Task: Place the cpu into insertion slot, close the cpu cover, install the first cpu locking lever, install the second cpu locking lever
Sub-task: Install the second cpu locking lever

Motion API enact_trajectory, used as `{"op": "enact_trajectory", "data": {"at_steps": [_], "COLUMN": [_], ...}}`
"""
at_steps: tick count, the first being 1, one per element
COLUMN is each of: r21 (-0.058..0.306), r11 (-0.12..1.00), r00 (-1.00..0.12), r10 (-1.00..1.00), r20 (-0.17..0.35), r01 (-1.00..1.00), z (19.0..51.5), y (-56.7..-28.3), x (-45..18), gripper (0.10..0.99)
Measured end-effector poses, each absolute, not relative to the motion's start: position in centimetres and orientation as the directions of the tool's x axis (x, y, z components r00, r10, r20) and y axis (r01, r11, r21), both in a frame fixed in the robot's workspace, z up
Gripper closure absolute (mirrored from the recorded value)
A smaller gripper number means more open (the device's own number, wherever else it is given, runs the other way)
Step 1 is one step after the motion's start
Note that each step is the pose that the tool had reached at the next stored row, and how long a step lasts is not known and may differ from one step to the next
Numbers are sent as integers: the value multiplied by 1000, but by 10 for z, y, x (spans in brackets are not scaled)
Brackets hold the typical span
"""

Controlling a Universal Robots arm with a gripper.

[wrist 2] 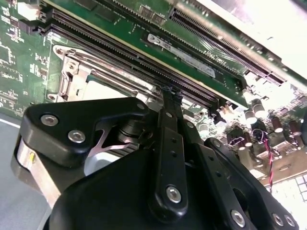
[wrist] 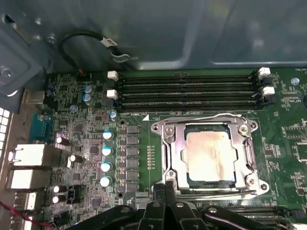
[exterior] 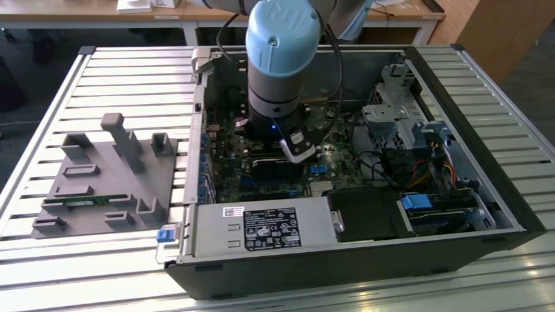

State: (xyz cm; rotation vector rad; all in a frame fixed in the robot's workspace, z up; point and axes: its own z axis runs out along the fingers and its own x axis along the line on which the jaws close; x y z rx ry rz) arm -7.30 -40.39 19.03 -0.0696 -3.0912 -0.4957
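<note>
Pincer (wrist: 165,188) down low inside the open computer case (exterior: 485,195), hanging right at the edge of the CPU socket on the green motherboard (wrist: 144,124). Its black fingers (wrist 2: 170,103) look pressed together into one narrow tip, clenched with nothing between them. In the first wrist view that tip sits just beside the socket's metal frame, close to the lever wire running along that edge.

And the cpu (wrist: 210,154) is in its slot: a dull silvery-tan square, lying flat in the middle of the socket. The cpu cover (wrist: 175,158), that thin silvery frame plate, lies down around it, with the chip's top showing through the square opening. A thin wire lever (wrist: 201,117) runs along the socket's side nearest the memory slots (wrist: 187,91); whether it is fully latched, I cannot tell.

Over to the exterior view: the arm (exterior: 277,65), a fat grey-and-blue column, drops straight down into the case over the board. The case lies on its side on a slatted metal surface (exterior: 52,117), the power supply (exterior: 260,229) at its near edge. On the exterior view's left, well apart from the case, sits a grey fixture block (exterior: 108,182) with upright posts.

In the second wrist view, the fingertips hover just at the socket frame (wrist 2: 76,67), beside long black slots.
</note>
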Motion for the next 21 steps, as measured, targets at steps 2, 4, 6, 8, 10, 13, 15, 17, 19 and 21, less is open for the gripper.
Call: {"op": "enact_trajectory", "data": {"at_steps": [2, 4, 6, 8, 10, 13, 15, 17, 19, 21], "r21": [320, 328, 336, 338, 338, 337, 337, 337, 337, 337], "r11": [946, 943, 941, 940, 940, 940, 940, 940, 940, 940], "r00": [-999, -999, -999, -999, -999, -999, -999, -999, -999, -999], "r10": [42, 42, 42, 42, 42, 42, 42, 42, 42, 42], "r20": [17, 18, 18, 18, 18, 18, 18, 18, 18, 18], "r01": [46, 46, 45, 45, 45, 46, 46, 46, 46, 46], "z": [189, 189, 188, 188, 189, 195, 200, 204, 208, 211], "y": [-404, -404, -404, -404, -404, -404, -404, -404, -404, -404], "x": [-74, -75, -76, -76, -76, -76, -76, -76, -76, -76], "gripper": [980, 980, 980, 980, 980, 980, 980, 980, 980, 980]}}
